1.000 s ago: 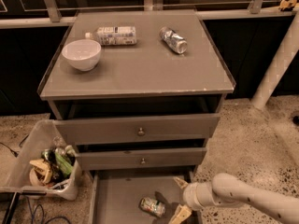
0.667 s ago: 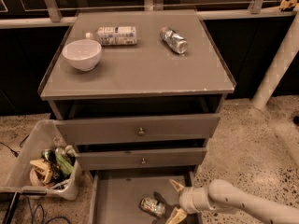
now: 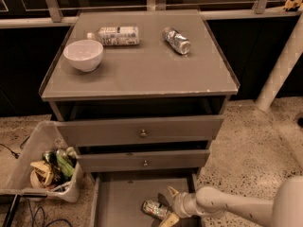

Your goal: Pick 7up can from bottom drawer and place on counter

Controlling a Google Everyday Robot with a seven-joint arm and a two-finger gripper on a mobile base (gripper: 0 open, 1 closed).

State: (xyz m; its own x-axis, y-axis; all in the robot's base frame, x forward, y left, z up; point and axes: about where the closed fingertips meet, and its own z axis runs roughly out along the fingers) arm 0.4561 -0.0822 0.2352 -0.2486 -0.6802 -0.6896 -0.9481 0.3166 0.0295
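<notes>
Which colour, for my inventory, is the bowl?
White bowl, camera view; gripper in bottom drawer beside 7up can.

Gripper point(image 3: 170, 205) in bottom drawer point(image 3: 118, 200) — middle drawer front point(image 3: 144, 161) close behind.

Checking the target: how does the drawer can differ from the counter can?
The drawer can lies low in the open bottom drawer; the counter can lies up on the counter. The drawer can shows coloured print; the counter can looks plain silver. The open pincer is at the drawer can's end, far from the counter can. Both lie on their sides.
</notes>
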